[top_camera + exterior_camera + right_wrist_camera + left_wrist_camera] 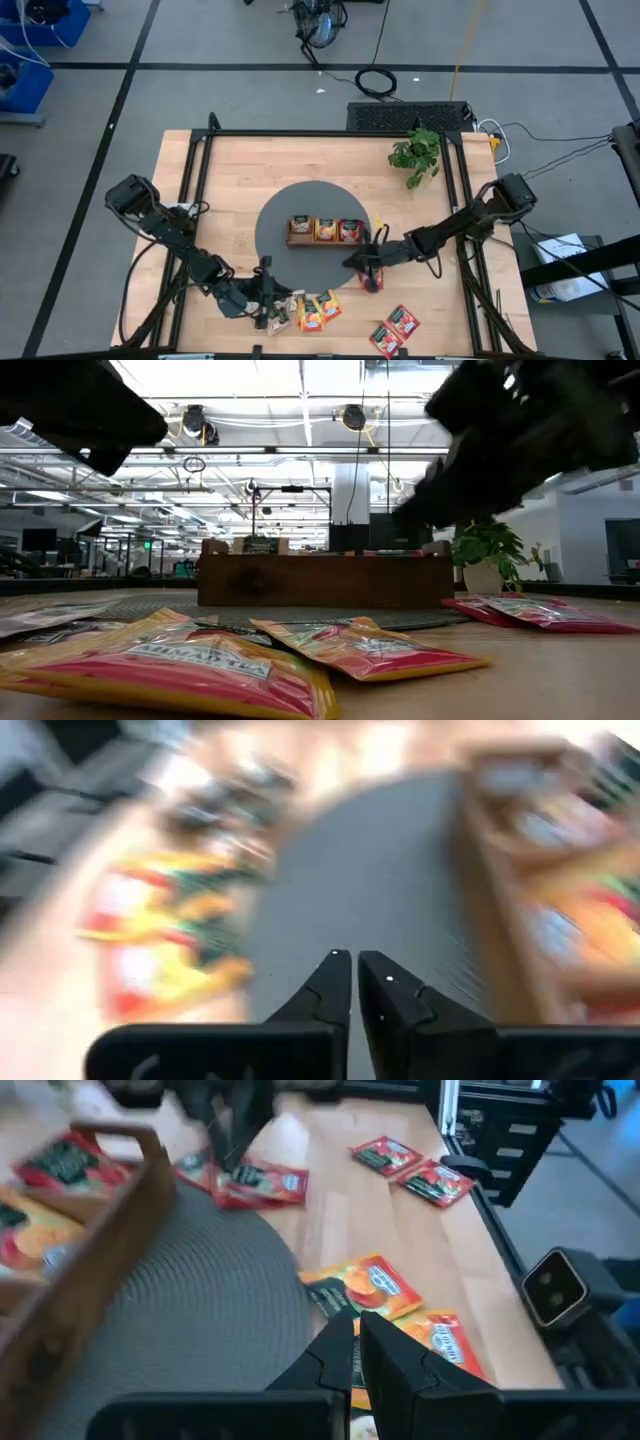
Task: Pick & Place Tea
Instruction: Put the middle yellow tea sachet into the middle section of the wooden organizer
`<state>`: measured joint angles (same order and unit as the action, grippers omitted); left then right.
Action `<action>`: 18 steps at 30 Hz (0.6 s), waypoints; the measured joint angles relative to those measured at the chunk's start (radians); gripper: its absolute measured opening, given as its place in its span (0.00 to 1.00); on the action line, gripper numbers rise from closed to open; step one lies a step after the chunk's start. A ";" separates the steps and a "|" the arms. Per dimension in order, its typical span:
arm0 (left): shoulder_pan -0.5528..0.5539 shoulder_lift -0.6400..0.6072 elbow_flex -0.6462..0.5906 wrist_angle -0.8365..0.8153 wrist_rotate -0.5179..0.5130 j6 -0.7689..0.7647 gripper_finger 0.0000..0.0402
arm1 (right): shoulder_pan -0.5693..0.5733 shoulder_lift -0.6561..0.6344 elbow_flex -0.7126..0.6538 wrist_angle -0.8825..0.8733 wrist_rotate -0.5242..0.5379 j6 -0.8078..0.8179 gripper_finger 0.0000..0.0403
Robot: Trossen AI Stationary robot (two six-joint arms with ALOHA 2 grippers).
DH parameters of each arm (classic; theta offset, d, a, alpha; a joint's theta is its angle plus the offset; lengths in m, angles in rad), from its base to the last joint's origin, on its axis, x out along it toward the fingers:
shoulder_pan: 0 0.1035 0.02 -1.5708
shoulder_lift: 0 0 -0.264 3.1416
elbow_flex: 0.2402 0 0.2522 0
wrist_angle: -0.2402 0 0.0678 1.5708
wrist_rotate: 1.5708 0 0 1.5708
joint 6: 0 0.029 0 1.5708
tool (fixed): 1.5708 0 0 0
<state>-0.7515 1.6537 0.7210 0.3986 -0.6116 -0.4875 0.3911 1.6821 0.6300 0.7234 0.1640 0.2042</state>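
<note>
The right gripper [372,268] hangs over the right edge of the round grey mat [272,225], just right of the wooden tray [327,241]. In the right wrist view its two fingers [335,982] stand almost together with only a thin gap and nothing between them. Just below it in the high view a red tea sachet [373,280] lies at the mat's rim; whether the gripper touches it cannot be told.

The left gripper [266,303] hangs well above the wood near the front edge of the worktop [230,165], at the left end of a loose cluster of sachets. Its fingers [385,1350] are likewise nearly closed and empty, with orange sachets [365,1288] lying just ahead of them on the wood.

The tray rests on the mat with three compartments, each holding a sachet: a pale one on the left, an orange one in the middle and a red one [350,230] on the right. In front of the mat lies the cluster of orange sachets [322,308], and farther right two red sachets [396,328] lie side by side near the worktop's front edge. A small potted plant [417,153] stands at the far right corner.
</note>
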 joint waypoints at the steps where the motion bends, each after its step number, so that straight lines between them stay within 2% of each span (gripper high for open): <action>1: 0.004 0.015 0.012 0.000 0.028 -0.010 0.08 | 0.011 0.000 0.000 0.032 -0.038 -0.017 0.06; 4: 0.015 0.088 0.080 -0.008 0.101 0.006 0.08 | 0.044 0.000 0.000 0.102 -0.108 -0.040 0.11; 6: 0.024 0.160 0.157 -0.008 0.169 0.034 0.08 | 0.062 0.000 0.001 0.113 -0.113 -0.041 0.15; 10: 0.039 0.287 0.328 -0.114 0.288 0.095 0.08 | 0.089 0.000 0.000 0.103 -0.108 -0.035 0.21; 14: 0.036 0.340 0.462 -0.280 0.411 0.111 0.08 | 0.121 0.004 0.000 0.101 -0.059 -0.034 0.25; 18: 0.026 0.337 0.512 -0.370 0.432 0.042 0.08 | 0.143 0.045 0.000 0.115 -0.037 -0.034 0.25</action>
<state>-0.7250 1.9910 1.2331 0.0289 -0.1791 -0.4453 0.5344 1.7268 0.6304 0.8384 0.1267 0.1705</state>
